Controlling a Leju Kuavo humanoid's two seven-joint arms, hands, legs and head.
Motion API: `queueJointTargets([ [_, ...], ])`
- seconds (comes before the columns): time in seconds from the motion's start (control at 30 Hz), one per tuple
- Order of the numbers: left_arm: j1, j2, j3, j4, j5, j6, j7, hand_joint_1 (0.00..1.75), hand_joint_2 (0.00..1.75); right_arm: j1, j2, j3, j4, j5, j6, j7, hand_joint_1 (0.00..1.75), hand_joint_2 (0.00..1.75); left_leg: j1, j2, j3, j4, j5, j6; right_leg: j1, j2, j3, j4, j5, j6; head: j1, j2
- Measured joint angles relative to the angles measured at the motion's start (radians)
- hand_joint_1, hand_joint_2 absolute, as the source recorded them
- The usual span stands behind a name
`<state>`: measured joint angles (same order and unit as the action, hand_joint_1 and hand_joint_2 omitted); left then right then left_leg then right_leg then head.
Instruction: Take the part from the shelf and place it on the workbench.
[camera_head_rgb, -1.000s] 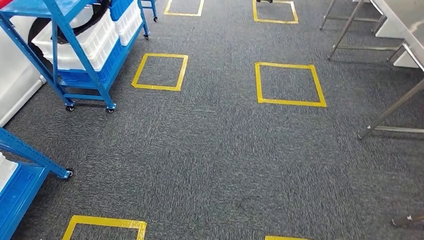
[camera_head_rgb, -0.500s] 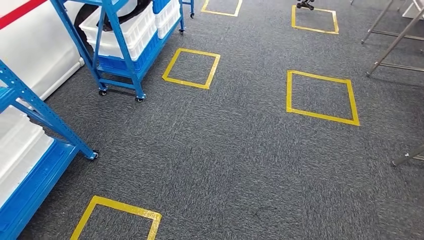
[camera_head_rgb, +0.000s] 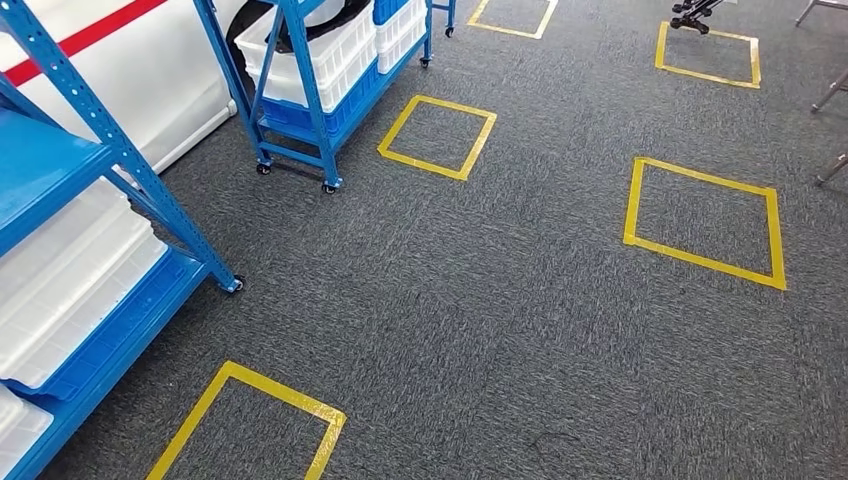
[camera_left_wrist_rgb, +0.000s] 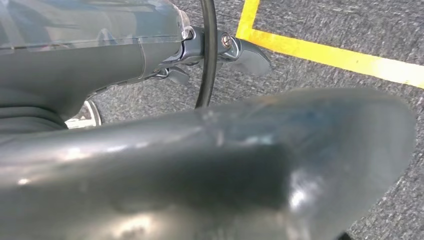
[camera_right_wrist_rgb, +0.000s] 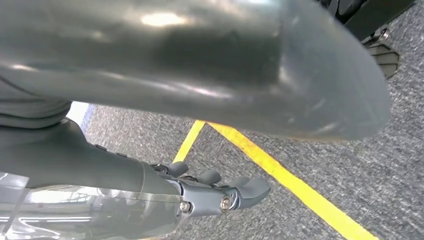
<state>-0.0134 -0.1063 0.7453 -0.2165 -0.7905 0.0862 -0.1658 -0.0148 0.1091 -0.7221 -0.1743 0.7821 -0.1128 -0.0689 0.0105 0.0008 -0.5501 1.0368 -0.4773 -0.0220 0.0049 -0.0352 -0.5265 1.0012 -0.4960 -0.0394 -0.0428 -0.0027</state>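
Near shelf (camera_head_rgb: 70, 200) cut off at frame edge; my left hand (camera_left_wrist_rgb: 220, 50) mostly hidden behind its thumb, grip unclear; right hand (camera_right_wrist_rgb: 225, 192) fingers partly hidden.

You're looking at grey carpet (camera_head_rgb: 480, 300) marked with yellow tape squares. Take the middle square (camera_head_rgb: 420, 165) as your landmark. A larger square (camera_head_rgb: 700, 263) lies to its right, well apart. Another (camera_head_rgb: 290, 392) lies nearer you, to its left. Two more lie beyond it, one (camera_head_rgb: 505, 31) straight behind and one (camera_head_rgb: 705, 76) far right with a black chair base (camera_head_rgb: 693, 10) at its far edge. Left of it stand white bins (camera_head_rgb: 330, 60), then a white wall (camera_head_rgb: 170, 90) with a red stripe (camera_head_rgb: 90, 35).
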Motion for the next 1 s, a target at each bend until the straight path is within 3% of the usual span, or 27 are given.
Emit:
queueJointTargets([
  [0.03,0.0,0.0,0.001,0.0,-0.002,0.0,0.0,0.0,0.0,-0.001,0.0,-0.001,0.0,0.0,0.0,-0.001,0.0,0.0,-0.002,0.001,0.012,-0.024,0.003,0.007,0.001,-0.001,-0.001,0.003,-0.002,0.004,0.0,0.0],
  [0.17,0.003,0.002,0.006,0.0,-0.007,0.0,-0.001,0.0,0.0,-0.005,0.0,-0.004,0.0,0.005,0.001,-0.003,0.0,0.0,-0.002,-0.001,0.016,-0.038,0.01,0.034,-0.003,0.007,-0.005,0.021,-0.016,0.024,0.0,0.0],
  [0.23,0.002,0.002,0.008,0.0,-0.007,0.0,-0.001,0.0,0.0,-0.004,0.003,-0.006,0.0,0.005,0.002,-0.003,0.0,0.0,0.001,-0.001,0.017,-0.045,0.017,0.045,-0.009,0.021,-0.042,0.104,-0.069,0.033,0.0,0.0],
  [0.3,0.002,0.003,0.009,-0.001,-0.008,0.0,-0.001,0.0,0.0,-0.003,0.008,-0.006,0.0,0.006,0.002,-0.003,0.0,0.0,0.0,-0.002,0.013,-0.044,0.018,0.048,-0.015,0.029,-0.106,0.233,-0.13,0.04,0.0,0.0],
  [0.33,0.003,0.004,0.01,-0.001,-0.008,0.0,-0.001,0.0,0.0,-0.003,0.01,-0.006,0.0,0.006,0.002,-0.003,0.0,0.0,0.0,-0.003,0.012,-0.044,0.019,0.048,-0.019,0.029,-0.129,0.277,-0.141,0.043,0.0,0.0],
  [0.37,0.003,0.004,0.012,-0.001,-0.008,0.0,-0.001,0.0,0.0,-0.003,0.011,-0.006,0.0,0.006,0.002,-0.003,0.0,0.0,0.0,-0.004,0.012,-0.043,0.018,0.047,-0.022,0.03,-0.136,0.287,-0.131,0.045,0.0,0.0],
  [0.4,0.003,0.004,0.013,-0.001,-0.008,0.0,-0.001,0.0,0.0,-0.003,0.011,-0.007,0.0,0.006,0.002,-0.003,0.0,0.0,0.0,-0.006,0.014,-0.042,0.018,0.046,-0.025,0.03,-0.123,0.257,-0.102,0.046,0.0,0.0],
  [0.47,0.002,0.004,0.017,-0.001,-0.008,-0.001,-0.001,0.0,0.0,-0.003,0.011,-0.007,0.0,0.006,0.002,-0.003,0.0,0.0,0.0,-0.009,0.017,-0.041,0.015,0.041,-0.029,0.032,-0.061,0.124,-0.032,0.045,0.0,0.0],
  [0.5,0.002,0.004,0.019,-0.001,-0.008,-0.001,-0.001,0.0,0.0,-0.003,0.011,-0.007,0.0,0.006,0.002,-0.003,0.0,0.0,-0.001,-0.01,0.017,-0.039,0.014,0.035,-0.029,0.034,-0.035,0.066,-0.01,0.042,0.0,0.0],
  [0.57,0.002,0.004,0.022,-0.001,-0.008,-0.001,-0.001,0.0,0.0,-0.004,0.011,-0.007,0.0,0.006,0.002,-0.003,0.0,0.0,-0.003,-0.012,0.015,-0.037,0.012,0.02,-0.023,0.037,-0.016,0.019,-0.001,0.035,0.0,0.0],
  [0.67,0.002,0.004,0.023,-0.001,-0.008,-0.002,-0.001,0.0,0.0,-0.004,0.011,-0.007,0.0,0.006,0.002,-0.003,0.0,0.0,0.002,-0.011,0.011,-0.028,0.003,0.002,-0.02,0.034,-0.015,0.01,0.005,0.016,0.0,0.0],
  [0.73,0.002,0.004,0.024,-0.001,-0.008,-0.003,-0.001,0.0,0.0,-0.003,0.009,-0.007,0.0,0.006,0.002,-0.003,0.0,0.0,0.005,-0.009,-0.022,0.047,-0.048,-0.004,-0.021,0.03,-0.014,0.003,0.01,0.002,0.0,0.0],
  [0.8,0.003,0.004,0.024,-0.001,-0.008,-0.004,-0.001,0.0,0.0,-0.003,0.002,-0.008,0.001,0.006,0.002,-0.003,0.0,0.0,0.005,-0.007,-0.084,0.184,-0.118,-0.006,-0.016,0.026,-0.017,0.003,0.01,-0.005,0.0,0.0],
  [0.83,0.003,0.005,0.024,-0.001,-0.008,-0.004,-0.001,0.0,0.0,-0.002,-0.003,-0.008,0.001,0.006,0.002,-0.003,0.0,0.0,0.005,-0.007,-0.107,0.237,-0.136,-0.006,-0.013,0.025,-0.017,0.003,0.01,-0.006,0.0,0.0],
  [0.87,0.004,0.005,0.024,-0.001,-0.008,-0.004,-0.001,0.0,0.0,-0.002,-0.008,-0.008,0.001,0.006,0.002,-0.003,0.0,0.0,0.005,-0.007,-0.115,0.258,-0.136,-0.005,-0.01,0.024,-0.017,0.004,0.01,-0.007,0.0,0.0],
  [0.9,0.005,0.005,0.024,-0.001,-0.008,-0.004,-0.001,0.0,0.0,-0.002,-0.012,-0.008,0.001,0.006,0.003,-0.003,0.0,0.0,0.004,-0.007,-0.104,0.237,-0.115,-0.003,-0.009,0.023,-0.016,0.005,0.009,-0.007,0.0,0.0],
  [1.0,0.004,0.006,0.024,-0.001,-0.008,-0.005,-0.001,0.0,0.0,-0.003,-0.018,-0.008,0.002,0.006,0.003,-0.003,0.0,0.0,-0.001,-0.003,-0.005,0.037,-0.02,0.011,-0.004,0.023,-0.013,0.01,0.005,-0.005,0.0,0.0],
])
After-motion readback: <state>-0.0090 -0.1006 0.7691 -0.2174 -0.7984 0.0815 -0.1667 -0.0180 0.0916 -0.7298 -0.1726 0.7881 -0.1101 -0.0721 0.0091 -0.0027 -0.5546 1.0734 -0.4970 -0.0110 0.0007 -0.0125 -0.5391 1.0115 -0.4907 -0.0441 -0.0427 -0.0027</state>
